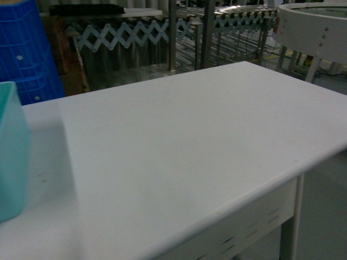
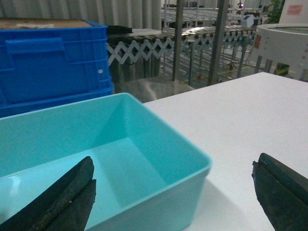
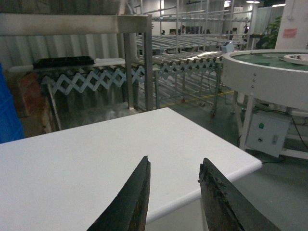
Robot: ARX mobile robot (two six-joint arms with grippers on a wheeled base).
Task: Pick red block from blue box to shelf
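Observation:
The blue box (image 1: 11, 151) is a pale turquoise tub at the left edge of the white table (image 1: 190, 141). The left wrist view looks down into the blue box (image 2: 144, 139); the part of its floor that shows is bare, and the red block is not in view. My left gripper (image 2: 174, 161) hovers over the tub's near right corner, open wide, with nothing between its dark fingers (image 2: 72, 192). My right gripper (image 3: 175, 160) is open and empty above the table's right end. A steel shelf frame (image 3: 137, 62) stands beyond the table. Neither gripper shows in the head view.
Dark blue ribbed crates (image 1: 27, 54) are stacked behind the tub, also seen as crates (image 2: 53, 62) in the left wrist view. An expanding roller conveyor (image 1: 141, 32) runs along the back. A round white conveyor table (image 3: 264, 72) stands to the right, across the floor gap.

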